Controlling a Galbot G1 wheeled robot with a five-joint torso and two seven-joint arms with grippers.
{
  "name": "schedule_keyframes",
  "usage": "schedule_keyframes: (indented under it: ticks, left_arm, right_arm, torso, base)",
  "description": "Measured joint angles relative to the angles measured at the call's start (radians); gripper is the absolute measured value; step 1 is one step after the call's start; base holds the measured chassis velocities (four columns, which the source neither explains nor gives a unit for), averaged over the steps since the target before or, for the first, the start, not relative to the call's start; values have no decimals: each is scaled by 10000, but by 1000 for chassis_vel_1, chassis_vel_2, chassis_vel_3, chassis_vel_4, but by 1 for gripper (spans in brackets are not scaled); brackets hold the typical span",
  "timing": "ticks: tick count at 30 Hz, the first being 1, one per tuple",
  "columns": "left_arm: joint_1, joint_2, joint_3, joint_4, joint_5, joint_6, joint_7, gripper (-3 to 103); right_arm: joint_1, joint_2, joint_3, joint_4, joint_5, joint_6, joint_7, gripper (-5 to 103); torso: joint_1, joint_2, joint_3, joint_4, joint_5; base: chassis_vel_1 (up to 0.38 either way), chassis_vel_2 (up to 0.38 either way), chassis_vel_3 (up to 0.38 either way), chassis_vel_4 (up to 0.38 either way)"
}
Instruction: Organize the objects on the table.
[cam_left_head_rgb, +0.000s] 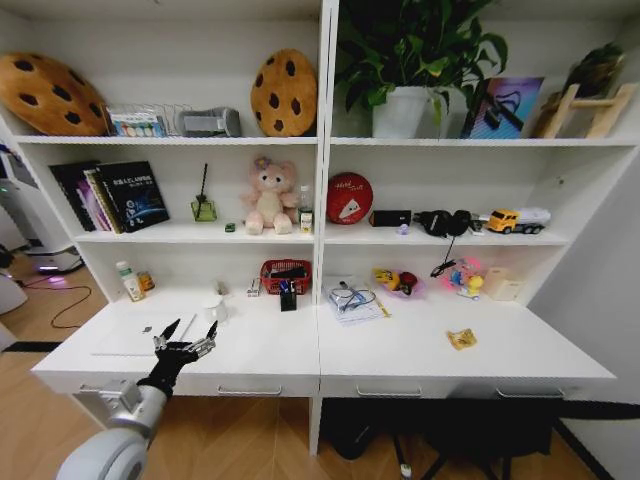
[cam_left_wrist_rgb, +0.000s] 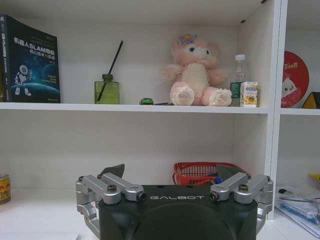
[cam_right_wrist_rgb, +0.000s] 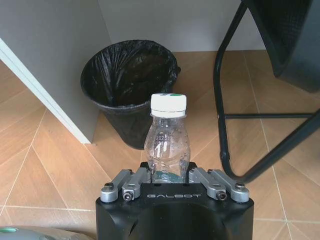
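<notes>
Left claw (cam_left_head_rgb: 186, 334) open wide, hovering over surface (cam_left_head_rgb: 420, 350) w/ laptop (cam_left_head_rgb: 140, 337) just at its 9 o'clock, long axis left-right; right claw (cam_right_wrist_rgb: 172, 181) clamped on clear bottle (cam_right_wrist_rgb: 168, 137) over floor.

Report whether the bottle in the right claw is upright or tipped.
Tipped. The clear bottle lies in line with the right claw, which is shut on its base, with the white cap away from the claw.

A thin silver laptop (cam_left_head_rgb: 140, 337) lies flat and closed at lower left on the wide white desk (cam_left_head_rgb: 420, 350); a crumpled yellow scrap (cam_left_head_rgb: 461, 339) sits right of centre.
</notes>
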Motion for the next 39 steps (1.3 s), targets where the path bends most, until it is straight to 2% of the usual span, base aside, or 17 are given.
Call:
schedule_keyframes:
  ticks: [15,17,18,19,21,22,23,24,25,26,29,32,34,35,37,38,39]
  left_arm:
    - [0,0,0,0,0,0,2,100]
    - [-2,0,-1,0,0,-1,3,100]
    - [-4,0,0,0,0,-1,2,100]
    - [-4,0,0,0,0,-1,2,100]
    - [-2,0,0,0,0,0,0,100]
    - [-2,0,0,0,0,0,0,100]
    - [-2,0,0,0,0,-1,0,100]
    - [-2,0,0,0,0,-1,0,100]
    - [-1,0,0,0,0,-1,1,100]
    - [-1,0,0,0,0,-1,1,100]
    - [0,0,0,-1,0,-1,1,100]
    - [0,0,0,-1,0,-1,1,100]
    - [0,0,0,-1,0,-1,1,100]
    - [0,0,0,-1,0,-1,1,100]
    - [0,0,0,0,0,-1,1,100]
    - [0,0,0,0,0,-1,1,100]
    - [0,0,0,-1,0,0,1,100]
  right_arm:
    - [-62,-61,-6,-102,-131,640,-124,28]
    - [253,-32,-26,-361,-761,1100,-893,28]
    - [839,107,25,-935,-1221,1351,-1017,28]
    - [839,107,25,-935,-1221,1351,-1017,28]
    - [1550,213,29,-1699,-1901,1709,-1036,28]
    - [1550,213,29,-1699,-1901,1709,-1036,28]
    - [1903,270,27,-2026,-2417,1970,-1029,28]
    - [1903,270,27,-2026,-2417,1970,-1029,28]
    - [2191,338,37,-2369,-3110,2388,-930,28]
    - [2191,338,37,-2369,-3110,2388,-930,28]
    - [3038,420,-5,-3741,-4712,3875,-282,28]
    - [3326,490,7,-4234,-4986,4185,69,28]
    - [3755,571,4,-5092,-5456,4858,747,27]
    - [3755,571,4,-5092,-5456,4858,747,27]
    - [3946,633,7,-5543,-5873,5320,1284,37]
    - [3946,633,7,-5543,-5873,5320,1284,37]
    - [3909,665,15,-5514,-5898,5358,1362,42]
  torso:
    - [3,0,0,1,0]
    - [9,-2,3,-2,-1]
    - [19,-7,5,1,3]
    - [19,-7,5,1,3]
    - [12,-5,3,3,-1]
    - [12,-5,3,3,-1]
    - [7,-5,2,6,2]
    - [7,-5,2,6,2]
    - [0,-2,1,5,0]
    - [0,-2,1,5,0]
    - [-6,1,-1,0,-2]
    - [-6,1,-1,0,0]
    - [-1,0,1,1,0]
    - [-1,0,1,1,0]
    - [3,-1,1,0,1]
    - [3,-1,1,0,1]
    - [4,-1,1,0,-1]
  base:
    - [-202,197,177,-189]
    - [-214,218,174,-193]
    - [-104,135,142,-38]
    - [-104,135,142,-38]
    - [-67,90,0,-35]
    - [-67,90,13,-32]
    - [0,0,0,0]
    - [0,0,0,0]
    - [41,-19,-7,54]
    - [41,-19,-7,54]
    - [60,-58,-33,48]
    - [18,-19,-15,13]
    - [0,0,0,0]
    - [0,0,0,0]
    - [0,0,0,0]
    - [0,0,0,0]
    - [0,0,0,0]
